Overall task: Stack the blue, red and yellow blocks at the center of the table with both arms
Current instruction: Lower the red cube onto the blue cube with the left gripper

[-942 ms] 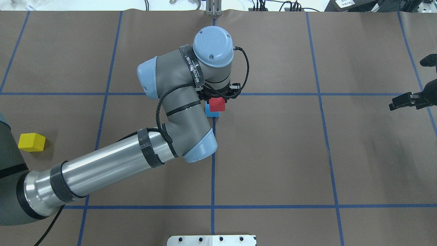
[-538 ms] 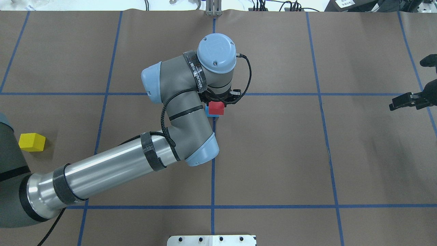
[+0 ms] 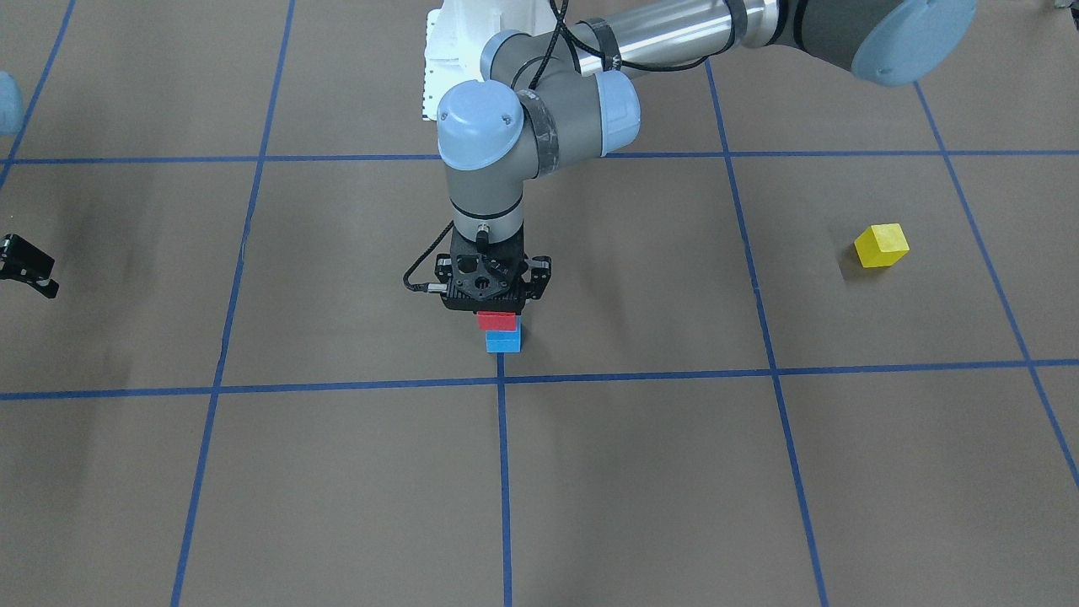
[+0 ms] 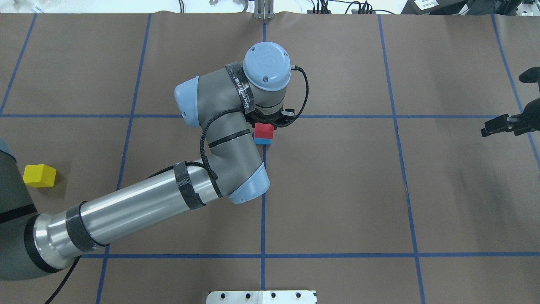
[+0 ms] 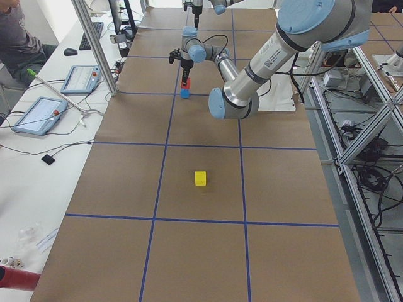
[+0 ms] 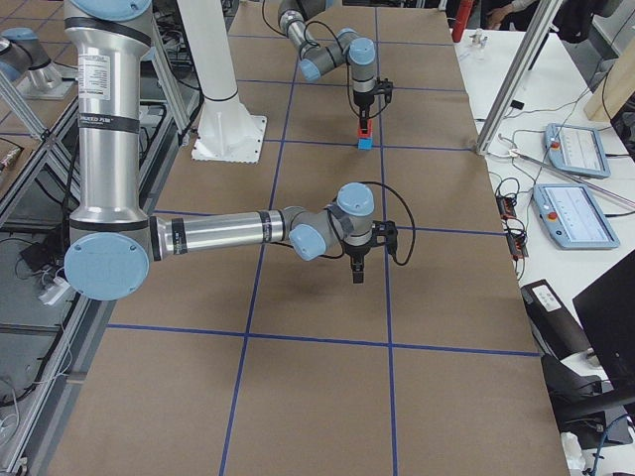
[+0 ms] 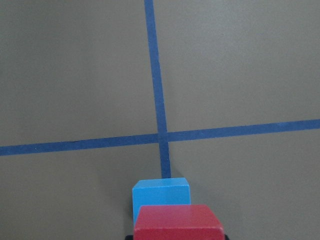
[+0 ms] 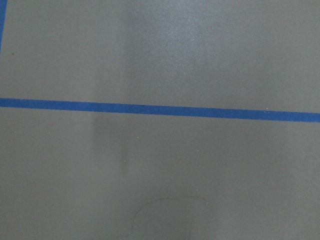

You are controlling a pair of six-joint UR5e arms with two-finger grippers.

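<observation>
- Red block (image 3: pixel 496 320) is held just above the blue block (image 3: pixel 504 341). Faces are not yet in contact, and red is roughly squared up over blue.
- Blue block rests flat on the table (image 4: pixel 337 190), mid-table and well apart from every edge. It lies on the centre tape line (image 4: pixel 263 211), just beside a line crossing.
- Left gripper (image 3: pixel 494 311) points straight down over the blue block with its fingers clamped on the red block's sides. The wrist view shows red filling the bottom of the frame with blue just beyond it.
- Left arm (image 4: pixel 139 207) reaches in from the table's left end, elbow bent, wrist right above the blue block.
- Yellow block (image 4: pixel 39 175) lies alone on the table toward the left end, well apart from the other blocks and touching nothing.
- Right gripper (image 4: pixel 504 124) hangs above bare table toward the right end, well apart from all three blocks and holding nothing visible. Can't tell whether its fingers are spread or closed.
- Right wrist view shows only brown surface and two tape lines.
</observation>
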